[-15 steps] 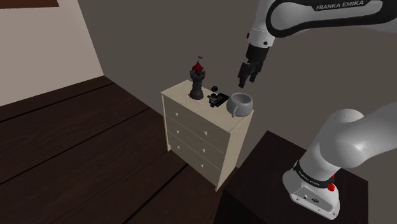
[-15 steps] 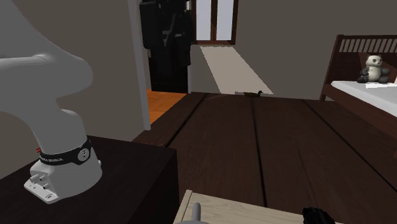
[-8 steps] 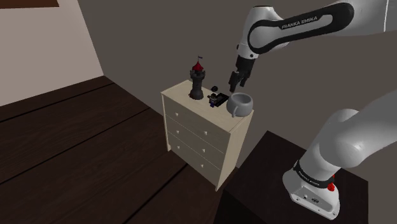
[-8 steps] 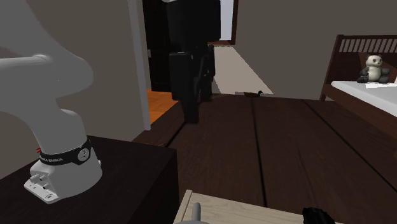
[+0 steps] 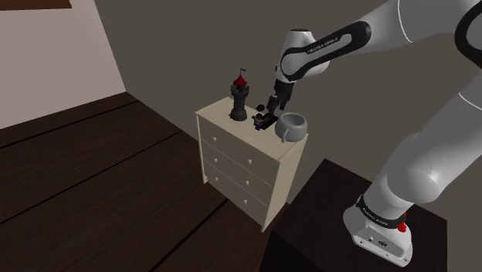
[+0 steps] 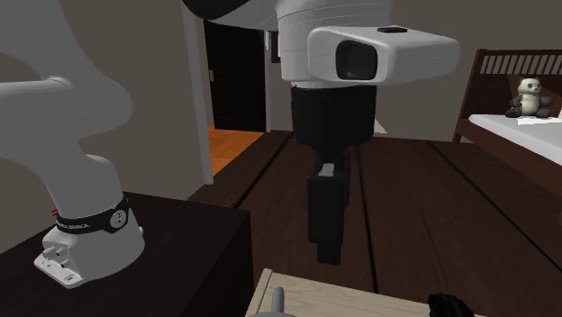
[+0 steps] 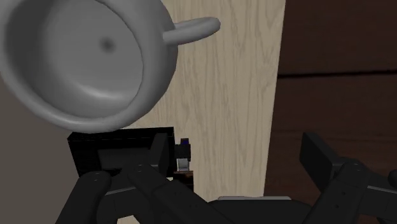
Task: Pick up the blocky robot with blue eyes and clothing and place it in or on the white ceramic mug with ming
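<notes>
The gripper (image 7: 235,149) is seen wide open, with nothing held between its black fingers, poised low over the pale dresser (image 5: 246,158). In the wrist view, one finger is laid across the flat black object, and the small blocky robot appears to lie just inside the gap, beside that finger, though its outline is hard to make out against the finger. If the descent were made from this alignment, the toy could be struck from above or shoved aside instead of being clasped. The grey mug (image 5: 292,126) is set just beside the toy, so it could be nudged by a finger or tipped. The dark tower figure (image 5: 240,98) stands near on the toy's other side, leaving little room for correction.
</notes>
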